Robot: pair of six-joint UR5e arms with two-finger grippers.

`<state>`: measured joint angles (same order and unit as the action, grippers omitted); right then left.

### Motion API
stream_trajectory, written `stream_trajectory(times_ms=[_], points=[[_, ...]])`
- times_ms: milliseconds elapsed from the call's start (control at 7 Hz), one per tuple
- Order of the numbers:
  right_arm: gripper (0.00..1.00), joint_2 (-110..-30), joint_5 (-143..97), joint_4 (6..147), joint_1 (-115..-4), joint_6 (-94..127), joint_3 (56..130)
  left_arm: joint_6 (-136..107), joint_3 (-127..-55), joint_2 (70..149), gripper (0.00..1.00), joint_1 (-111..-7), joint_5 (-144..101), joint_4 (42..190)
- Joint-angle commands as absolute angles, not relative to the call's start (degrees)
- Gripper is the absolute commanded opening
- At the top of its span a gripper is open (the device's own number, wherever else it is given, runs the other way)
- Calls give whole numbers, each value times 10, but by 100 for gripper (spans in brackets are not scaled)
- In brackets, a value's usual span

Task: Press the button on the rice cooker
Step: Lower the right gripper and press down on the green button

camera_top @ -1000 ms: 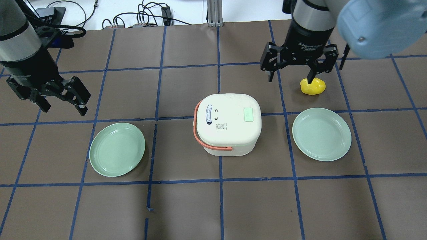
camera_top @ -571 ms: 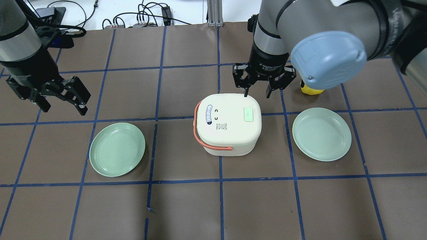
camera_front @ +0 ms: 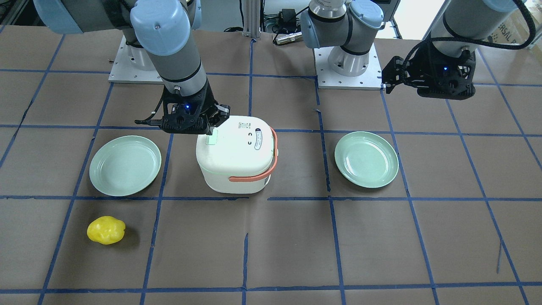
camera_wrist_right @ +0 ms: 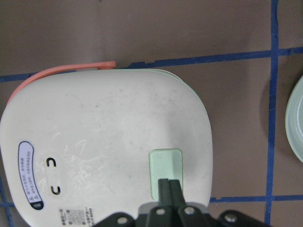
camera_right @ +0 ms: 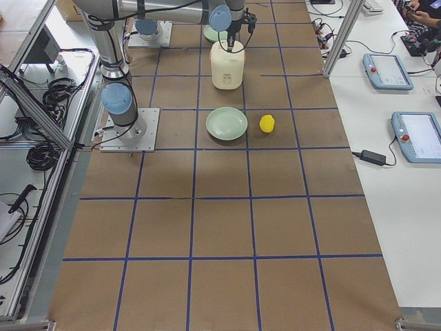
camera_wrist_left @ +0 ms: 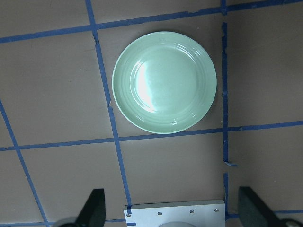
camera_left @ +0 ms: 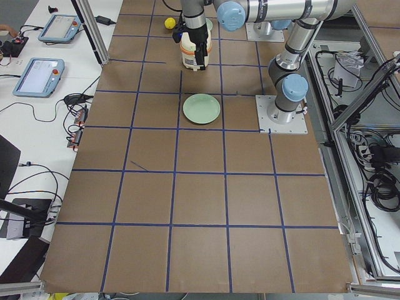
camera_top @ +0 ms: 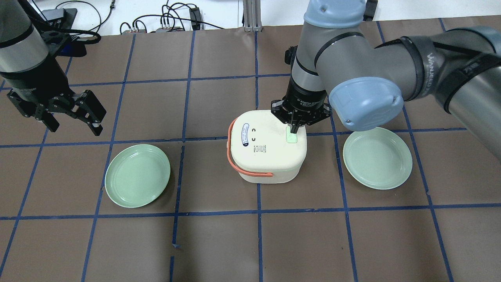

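The white rice cooker (camera_top: 266,147) with an orange handle stands mid-table. Its pale green button (camera_top: 291,137) is on the lid's right side, and it also shows in the right wrist view (camera_wrist_right: 165,165) and the front view (camera_front: 211,139). My right gripper (camera_top: 293,130) is shut, with nothing in it, and its joined fingertips (camera_wrist_right: 169,188) point down onto the button's near end. I cannot tell how hard they press. My left gripper (camera_top: 74,126) is open and empty, hovering far to the left above the table.
A green plate (camera_top: 137,175) lies left of the cooker and another green plate (camera_top: 377,157) lies right of it. A yellow pepper-like object (camera_front: 106,230) lies beyond the right plate; the right arm hides it in the overhead view.
My right gripper has moved from above the yellow object to the cooker's lid, closed its fingers, and come down onto the green button. The left arm has not moved.
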<state>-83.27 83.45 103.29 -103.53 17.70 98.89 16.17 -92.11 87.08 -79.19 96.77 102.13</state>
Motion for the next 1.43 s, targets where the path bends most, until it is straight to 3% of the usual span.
stream_trajectory(times_ms=[0,1143,1286], points=[[9,-831,834,1051,-1035,178,999,162,-921,871,100,-792,968,1021],[12,-821,833,1056,-1035,180,993,162,-921,871,100,-792,968,1021],[41,-829,838,1049,-1035,193,976,162,-921,871,100,-792,968,1021]])
